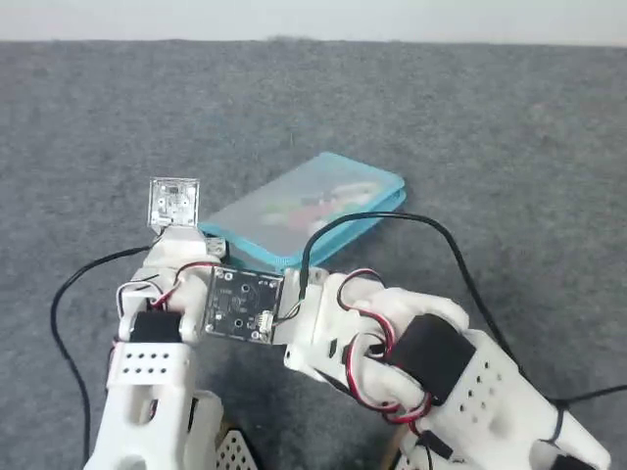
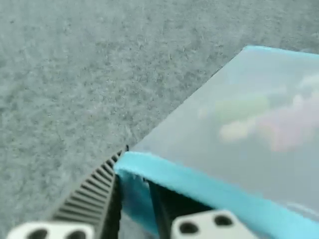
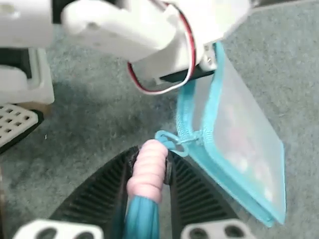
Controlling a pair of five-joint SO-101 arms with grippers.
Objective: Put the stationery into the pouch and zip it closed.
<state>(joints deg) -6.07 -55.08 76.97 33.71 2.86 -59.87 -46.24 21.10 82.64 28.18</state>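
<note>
**Status: Pouch Clamped at Corner, Pull Strap in Grasp**

1. Pouch. The pouch [image 1: 304, 211], turquoise-edged with a translucent face, lies flat on the grey surface [image 1: 490, 117] near the middle of the table. In the high view its near end is covered by the two arms. The contents show through the face as pale blurred patches and cannot be identified.

2. Left side. In the left wrist view the left gripper [image 2: 135, 172] is clenched on a turquoise corner of the pouch [image 2: 239, 139], with the fabric edge pinched between the ribbed fingers [image 2: 94, 194]. The far part of the pouch is cut off by the frame. In the high view the left arm [image 1: 157, 333] hides its own jaws.

3. Right side. In the right wrist view the right gripper [image 3: 151, 155] grasps the pouch's teal pull strap, which has a pink sleeve. Its lower end is cut off at the frame edge. The pink sleeve is joined to the looped zip pull [image 3: 168, 141] on the pouch edge. Whether the zip is open or closed cannot be made out. The left arm blocks the far end of the pouch in this view.

4. In the high view the right arm [image 1: 421, 362] covers its own jaws, and a black cable [image 1: 392, 220] crosses the pouch corner.
</note>
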